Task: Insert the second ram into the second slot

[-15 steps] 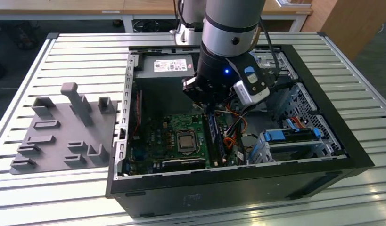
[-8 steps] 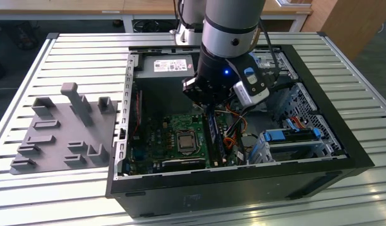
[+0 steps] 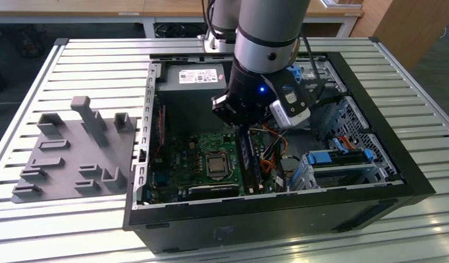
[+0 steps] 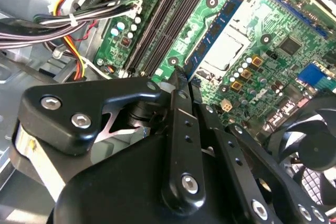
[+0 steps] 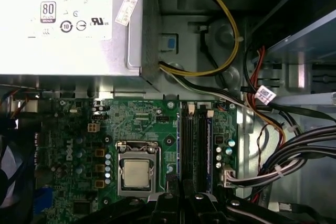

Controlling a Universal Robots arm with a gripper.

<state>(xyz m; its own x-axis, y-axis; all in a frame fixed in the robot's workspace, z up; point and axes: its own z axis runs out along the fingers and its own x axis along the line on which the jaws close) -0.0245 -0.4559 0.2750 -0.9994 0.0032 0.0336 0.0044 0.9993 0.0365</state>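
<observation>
Standing on a silver slatted metal table [image 3: 85,71], a black open-sided computer case [image 3: 246,224] takes in the thick grey robot arm [image 3: 272,33] from above. At the exterior view's left, well apart from the arm, a grey plastic fixture block [image 3: 70,159] with upright pegs rests on the table.

Inside the case, a silver box-shaped power supply [image 3: 191,82] fills the far left corner. A green motherboard [image 5: 142,119] lies nearer, with a square silver processor socket [image 5: 135,174] and a bank of long black memory slots [image 5: 190,145] side by side.

The black linkage gripper [image 4: 185,77] hangs low over the middle of that bank. Its fingers are drawn almost together, pinching the thin blue circuit-board stick, the second ram [image 4: 223,24]. In the second wrist view the second ram runs straight out from between the fingertips, standing on its long edge along the side of the slots nearest the socket.

Whether the stick sits fully down in its slot cannot be told. Its face is bright blue with a row of small dark chips along its length.
</observation>
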